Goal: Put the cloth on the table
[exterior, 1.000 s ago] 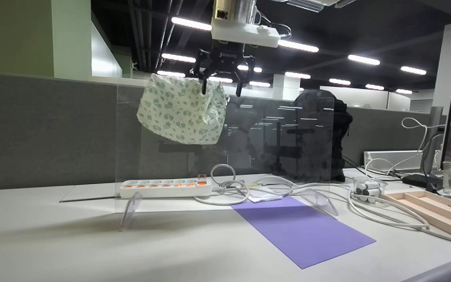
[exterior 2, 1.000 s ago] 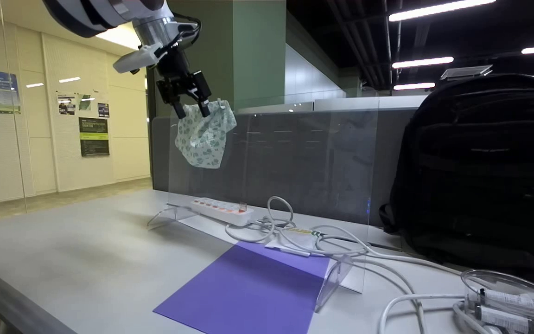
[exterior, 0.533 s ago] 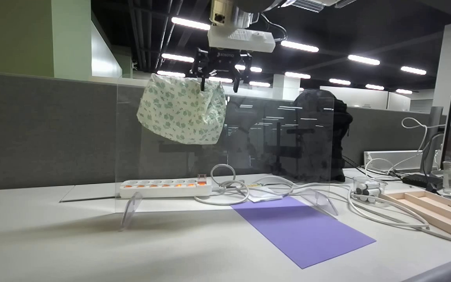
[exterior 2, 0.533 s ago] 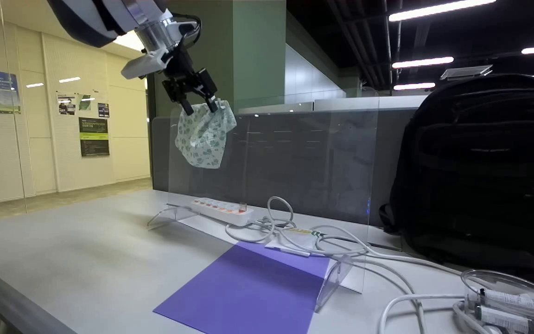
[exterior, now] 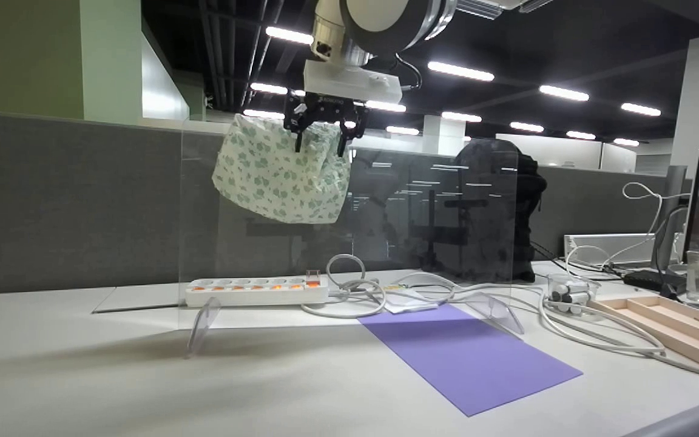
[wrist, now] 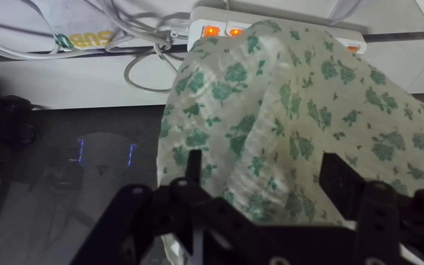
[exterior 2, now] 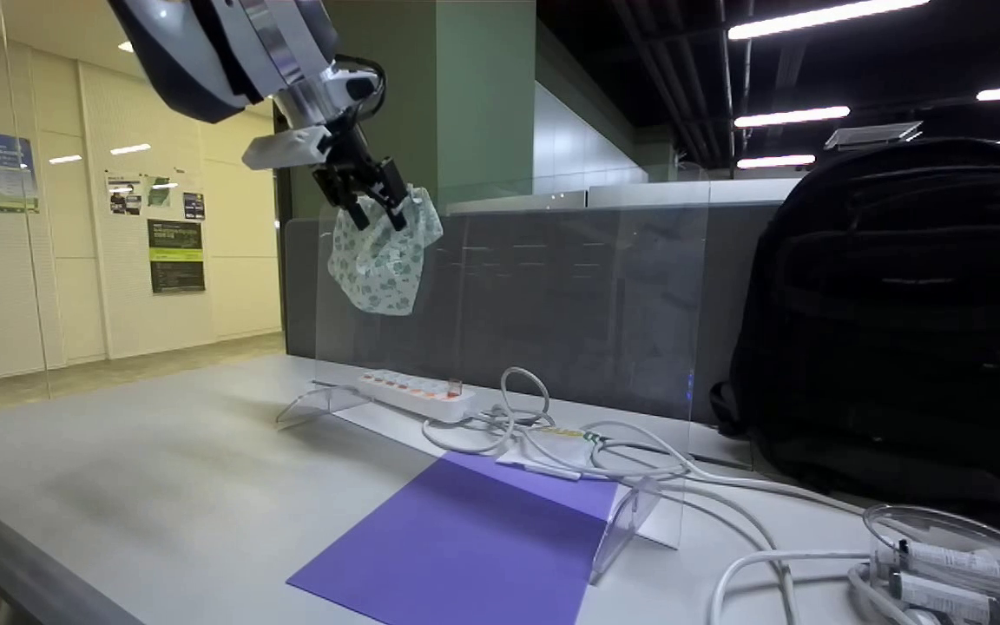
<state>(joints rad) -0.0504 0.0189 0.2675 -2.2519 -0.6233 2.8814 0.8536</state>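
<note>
One cloth (exterior: 270,173), pale with a green floral print, hangs from the top edge of one clear panel (exterior: 434,237), on the left and well above the counter (exterior: 143,388). The single gripper (exterior: 320,151) has its two fingers spread apart at the cloth's upper right; whether they touch it, I cannot tell. Lower down are one white power strip (exterior: 252,295), far left, with three orange lights in the wrist view; one purple sheet (exterior: 465,364), nearer and rightward; one black backpack (exterior 2: 899,330), far right. Among cables (wrist: 50,55), one white packet (wrist: 83,22) carries yellow letters, upside down there, reading SUB. At right, one clear dish (exterior 2: 884,547) holds at least two tubes (exterior 2: 956,562), their print too small to read.
</note>
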